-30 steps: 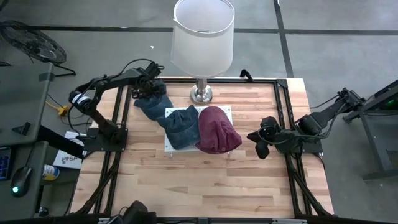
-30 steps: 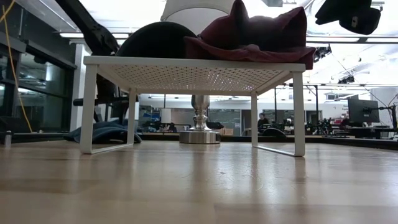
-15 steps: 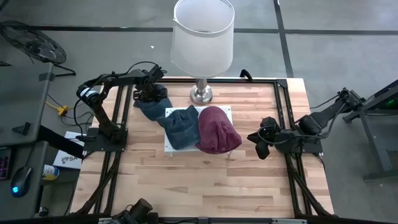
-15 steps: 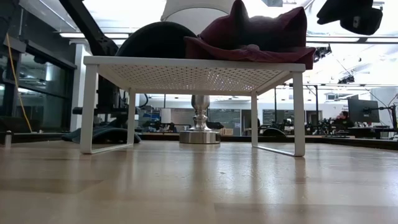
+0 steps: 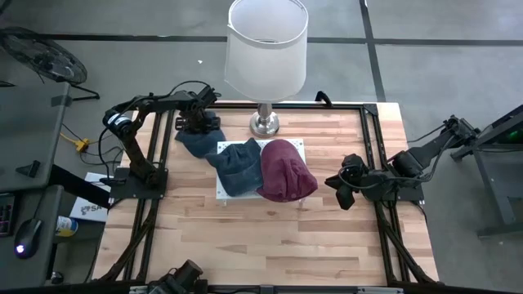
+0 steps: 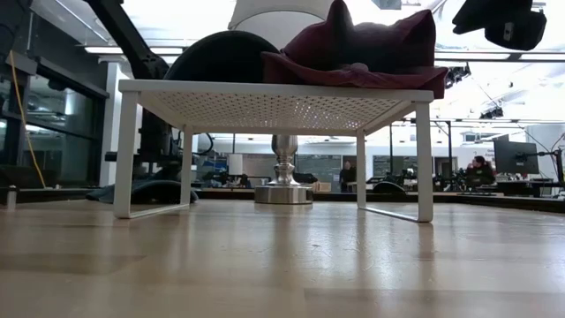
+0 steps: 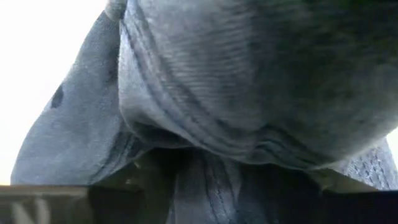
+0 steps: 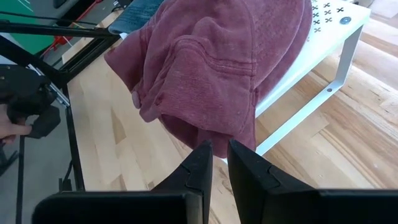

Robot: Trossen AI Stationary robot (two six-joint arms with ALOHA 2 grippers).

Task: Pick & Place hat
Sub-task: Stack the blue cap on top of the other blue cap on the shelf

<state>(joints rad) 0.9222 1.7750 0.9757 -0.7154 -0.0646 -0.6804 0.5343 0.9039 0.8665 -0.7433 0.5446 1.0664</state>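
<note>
A white rack (image 5: 296,147) stands on the desk (image 5: 270,237) in front of the lamp (image 5: 265,57). A blue hat (image 5: 221,159) drapes from the rack's lamp-side corner down onto the desk, and the left gripper (image 5: 200,122) sits right on that trailing end; the cloth fills its wrist view, and its jaws are at least partly open, though I cannot tell just how far or whether they are moving. A maroon hat (image 5: 284,170) lies on the rack's other half. The right gripper (image 5: 343,189) hangs just beside the rack, near the maroon hat, not touching it, jaws nearly pressed together on nothing.
</note>
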